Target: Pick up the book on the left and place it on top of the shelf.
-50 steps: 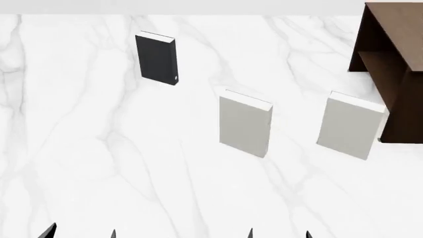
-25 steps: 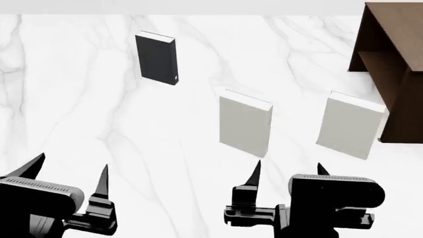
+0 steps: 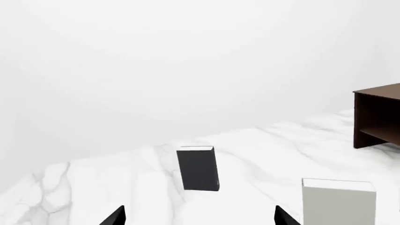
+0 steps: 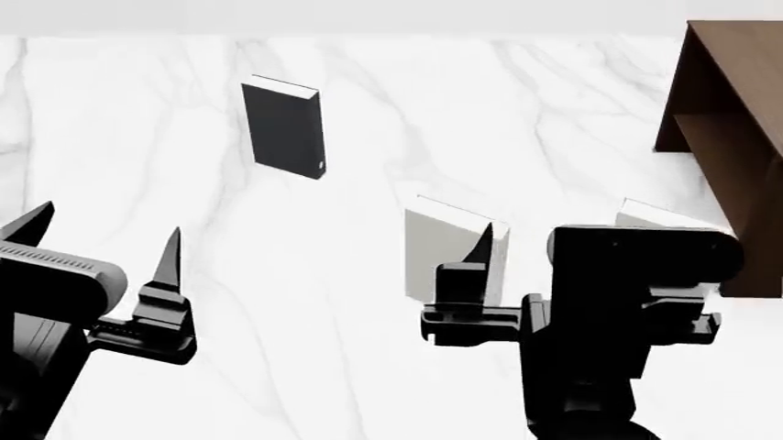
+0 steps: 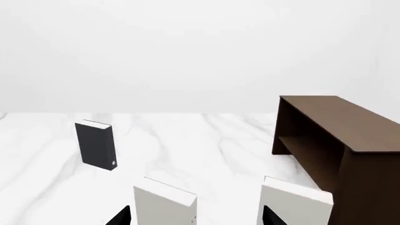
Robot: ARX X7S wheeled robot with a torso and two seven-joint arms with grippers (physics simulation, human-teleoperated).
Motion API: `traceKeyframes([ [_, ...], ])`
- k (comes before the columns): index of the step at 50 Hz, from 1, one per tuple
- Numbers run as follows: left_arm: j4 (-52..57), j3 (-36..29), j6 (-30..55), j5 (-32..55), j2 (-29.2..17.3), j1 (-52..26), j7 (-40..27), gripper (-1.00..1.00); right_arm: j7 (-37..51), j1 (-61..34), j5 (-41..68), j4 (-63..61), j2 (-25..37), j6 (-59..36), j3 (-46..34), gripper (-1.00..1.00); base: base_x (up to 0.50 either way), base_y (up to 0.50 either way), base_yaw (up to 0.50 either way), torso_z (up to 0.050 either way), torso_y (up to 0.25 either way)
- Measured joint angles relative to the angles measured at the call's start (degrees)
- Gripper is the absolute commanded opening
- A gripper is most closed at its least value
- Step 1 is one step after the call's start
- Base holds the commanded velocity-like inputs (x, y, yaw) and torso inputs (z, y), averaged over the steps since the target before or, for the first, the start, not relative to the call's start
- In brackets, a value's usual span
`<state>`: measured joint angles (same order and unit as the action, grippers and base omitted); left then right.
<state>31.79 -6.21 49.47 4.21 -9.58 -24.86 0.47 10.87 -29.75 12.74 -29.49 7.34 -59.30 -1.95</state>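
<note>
Big white marble table, brown shelf far right, two grey books mid-table, small dark book standing far back left, left gripper wide and empty, right gripper probably wide too: reaching step, next move left claw forward around book.

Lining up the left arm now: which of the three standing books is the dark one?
The charcoal-black book, farthest left and farthest back on the marble. The other two books are light grey and stand closer to the shelf.
</note>
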Motion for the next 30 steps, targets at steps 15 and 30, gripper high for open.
traceKeyframes([
  [15,1.23,0.04,1.51,0.62,-0.53,-1.14,-0.5,1.0,0.47,-2.14,1.29,-1.36,0.7,-3.44,-0.4,1.0,0.5,0.0,0.0,0.0,0.001],
  [30,1.93,-0.06,2.25,1.23,-0.92,-1.63,-0.99,1.0,0.78,-3.03,2.12,-1.68,1.34,-4.67,-0.91,1.0,0.5,0.0,0.0,0.0,0.001],
])
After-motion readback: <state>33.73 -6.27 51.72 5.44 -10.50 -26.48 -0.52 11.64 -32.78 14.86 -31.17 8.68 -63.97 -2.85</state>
